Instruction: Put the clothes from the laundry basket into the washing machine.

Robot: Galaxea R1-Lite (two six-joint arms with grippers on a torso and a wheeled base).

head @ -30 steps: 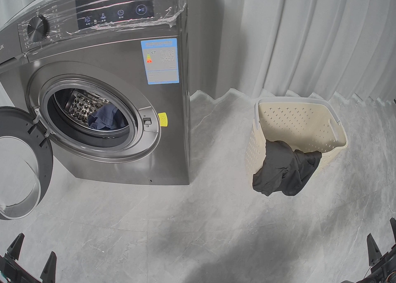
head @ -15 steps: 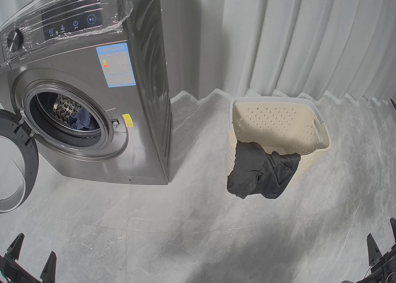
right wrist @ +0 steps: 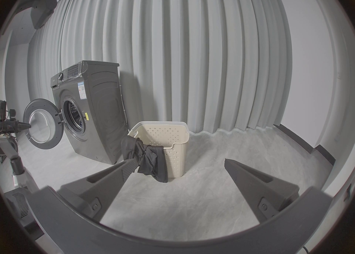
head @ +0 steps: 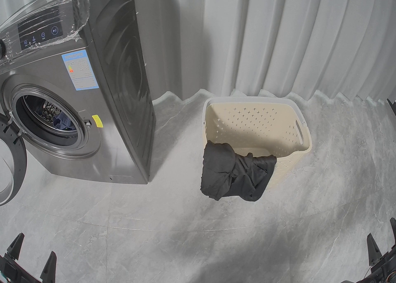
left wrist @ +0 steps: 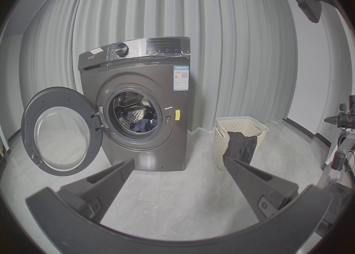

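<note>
A cream laundry basket (head: 303, 131) (left wrist: 222, 143) (right wrist: 173, 147) stands on the floor right of the grey washing machine (head: 111, 81) (left wrist: 148, 66) (right wrist: 100, 110). A dark grey garment (head: 235, 172) (left wrist: 240, 147) (right wrist: 148, 156) hangs over the basket's near rim, down its outer wall. The machine's round door (head: 10, 168) (left wrist: 61, 130) (right wrist: 42, 123) is swung open, and blue clothes (head: 64, 121) (left wrist: 143, 126) lie in the drum. My left gripper (head: 32, 255) (left wrist: 177, 167) is open and holds nothing, low at the near left. My right gripper (head: 383, 238) (right wrist: 177, 167) is open too, at the near right.
White pleated curtains (head: 268, 28) run along the back behind machine and basket. Grey marble-look floor (head: 185, 234) lies bare between me and both. A dark baseboard (right wrist: 307, 145) runs along the right wall.
The head view has swung to the right: machine and basket have slid left in the picture, and the machine's side panel now shows. Both grippers keep their places, open.
</note>
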